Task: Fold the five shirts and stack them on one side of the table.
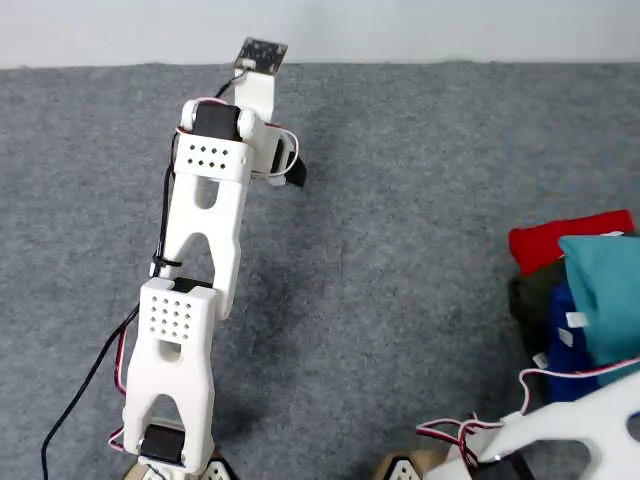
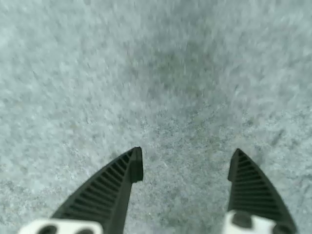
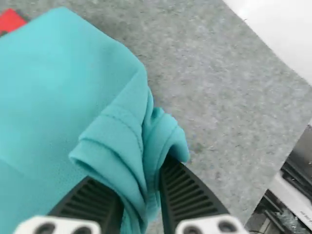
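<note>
A stack of shirts lies at the table's right edge: a folded teal shirt [image 1: 605, 295] on top, over a blue shirt [image 1: 565, 345], a dark green shirt [image 1: 530, 300] and a red shirt [image 1: 565, 240]. My right gripper [image 3: 141, 195] is shut on a bunched fold of the teal shirt [image 3: 73, 107], with a corner of the red shirt [image 3: 9, 19] behind it. My left gripper [image 2: 185, 170] hangs open over bare grey felt, nothing between its fingers; that arm [image 1: 200, 260] stretches toward the table's far edge on the left.
Grey felt [image 1: 400, 250] covers the table. The far table edge [image 1: 420, 62] meets a white wall. In the right wrist view the felt's edge [image 3: 273, 53] runs close beside the teal shirt. The right arm's white link [image 1: 560, 430] crosses the lower right corner.
</note>
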You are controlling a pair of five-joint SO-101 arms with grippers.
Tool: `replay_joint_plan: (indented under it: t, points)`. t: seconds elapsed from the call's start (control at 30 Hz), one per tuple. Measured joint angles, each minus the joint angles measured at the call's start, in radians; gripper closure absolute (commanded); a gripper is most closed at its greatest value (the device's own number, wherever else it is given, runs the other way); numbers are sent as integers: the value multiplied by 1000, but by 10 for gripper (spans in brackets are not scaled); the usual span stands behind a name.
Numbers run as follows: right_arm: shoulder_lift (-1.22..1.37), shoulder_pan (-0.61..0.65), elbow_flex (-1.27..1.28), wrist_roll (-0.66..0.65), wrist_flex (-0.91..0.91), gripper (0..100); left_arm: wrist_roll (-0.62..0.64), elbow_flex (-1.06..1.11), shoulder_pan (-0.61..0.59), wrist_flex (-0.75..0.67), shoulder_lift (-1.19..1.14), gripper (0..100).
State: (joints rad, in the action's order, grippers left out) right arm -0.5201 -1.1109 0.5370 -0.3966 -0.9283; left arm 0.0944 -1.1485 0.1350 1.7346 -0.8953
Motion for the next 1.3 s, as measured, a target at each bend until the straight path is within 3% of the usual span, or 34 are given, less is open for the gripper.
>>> replay_joint_plan:
  t: [0.13,0.3,0.57,0.7,0.83,0.97,1.13,1.3]
  points:
    - [0,-2,81,-15,91,971,0,34,0,0,0,717]
    - [0,-11,129,-17,117,814,0,37,0,0,0,717]
    - [-109,-164,35,21,0,810,0,37,0,0,0,717]
    - [-253,-146,-21,25,-80,811,0,49,0,0,0,717]
    - [-382,52,-12,28,-186,812,0,140,0,0,0,717]
    - [-414,400,101,21,-278,812,0,253,-3,0,-44,717]
    - [-414,829,364,-98,-287,812,0,376,-23,-3,-63,717]
    - [-420,962,597,-141,-285,812,0,462,-31,-11,-55,717]
